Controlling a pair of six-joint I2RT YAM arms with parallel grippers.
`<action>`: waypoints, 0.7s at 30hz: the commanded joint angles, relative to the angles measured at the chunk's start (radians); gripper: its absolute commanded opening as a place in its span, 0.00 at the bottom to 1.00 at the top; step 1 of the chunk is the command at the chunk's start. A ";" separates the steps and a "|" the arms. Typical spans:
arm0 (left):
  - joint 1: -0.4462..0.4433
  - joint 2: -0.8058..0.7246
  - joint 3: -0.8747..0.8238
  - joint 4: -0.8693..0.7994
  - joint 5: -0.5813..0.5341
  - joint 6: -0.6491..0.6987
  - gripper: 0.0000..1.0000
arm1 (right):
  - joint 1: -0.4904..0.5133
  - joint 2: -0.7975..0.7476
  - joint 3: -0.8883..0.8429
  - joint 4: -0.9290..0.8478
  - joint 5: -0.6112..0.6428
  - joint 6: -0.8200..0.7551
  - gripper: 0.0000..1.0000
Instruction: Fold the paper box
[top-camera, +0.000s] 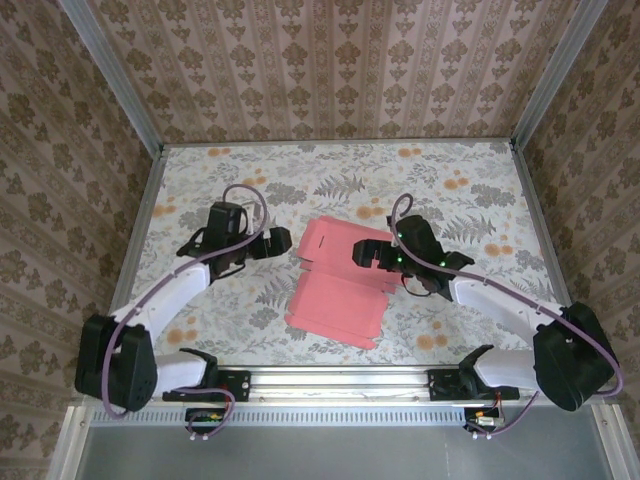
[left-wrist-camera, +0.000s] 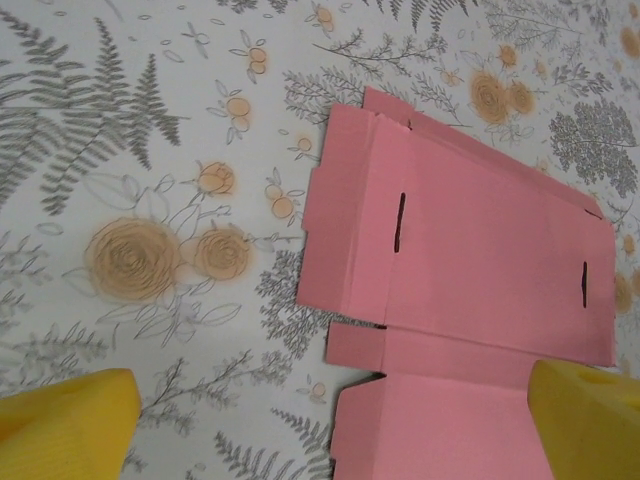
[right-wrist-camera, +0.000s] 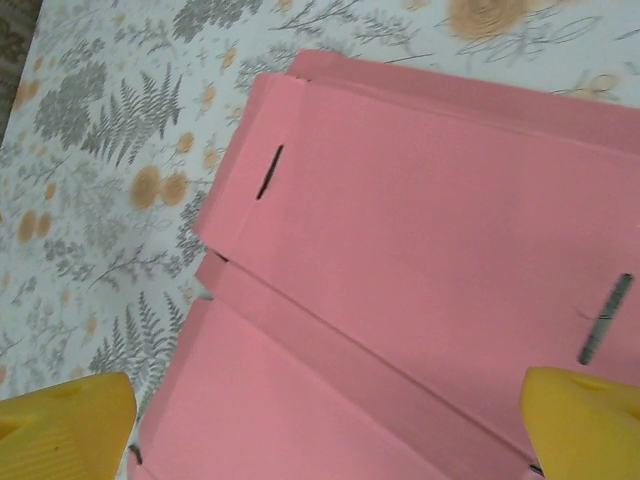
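Floral tabletop (top-camera: 450, 180) bears flat pink paper box (top-camera: 335, 300); damask walls (top-camera: 330, 60) surround.

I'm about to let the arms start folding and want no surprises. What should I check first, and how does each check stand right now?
1. Paper box lying flat on the table, pink face up, nothing folded yet: ok.
2. Left gripper open and empty, beside the box's left edge: ok.
3. Right gripper open and empty, over the box: ok.
4. Creases and slots in clear view of both wrist cameras: ok.
5. Whether the right fingers already touch the card: they do not.
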 joint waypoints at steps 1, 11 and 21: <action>-0.009 0.081 0.095 -0.035 0.052 0.079 0.99 | -0.020 -0.020 -0.040 -0.022 0.035 0.053 1.00; -0.077 0.436 0.414 -0.220 0.021 0.198 0.85 | -0.085 0.060 -0.086 0.035 -0.042 0.120 1.00; -0.134 0.629 0.606 -0.358 0.004 0.255 0.75 | -0.139 0.143 -0.129 0.119 -0.116 0.148 1.00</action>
